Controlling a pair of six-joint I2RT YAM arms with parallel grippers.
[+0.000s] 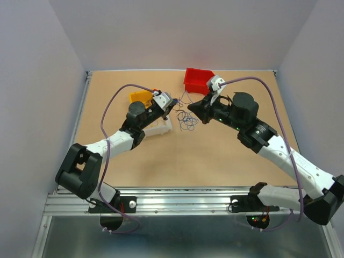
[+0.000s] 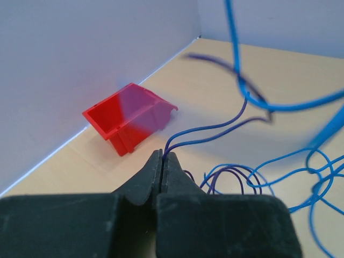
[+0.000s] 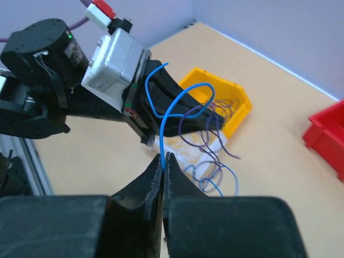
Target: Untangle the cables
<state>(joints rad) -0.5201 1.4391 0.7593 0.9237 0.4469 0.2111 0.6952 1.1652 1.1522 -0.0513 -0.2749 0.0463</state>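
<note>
Left wrist view shows the left gripper (image 2: 162,157) pinched on a purple wire (image 2: 215,128); the right gripper (image 3: 163,159) clamps a blue wire (image 3: 167,113). Between them the cables (image 1: 186,119) hang looped together in the air, so most of the untangling seems left to do.

blue cable (image 3: 161,140) was bright blue | dark cable (image 2: 207,128) was deep purple | red bin (image 1: 198,79) was plain | yellow bin (image 1: 141,97) was orange-tinged | bench (image 1: 215,156) was unpatterned tan | left gripper (image 2: 162,161), right gripper (image 3: 163,161) were black | arm cords (image 1: 250,77) were lilac
</note>
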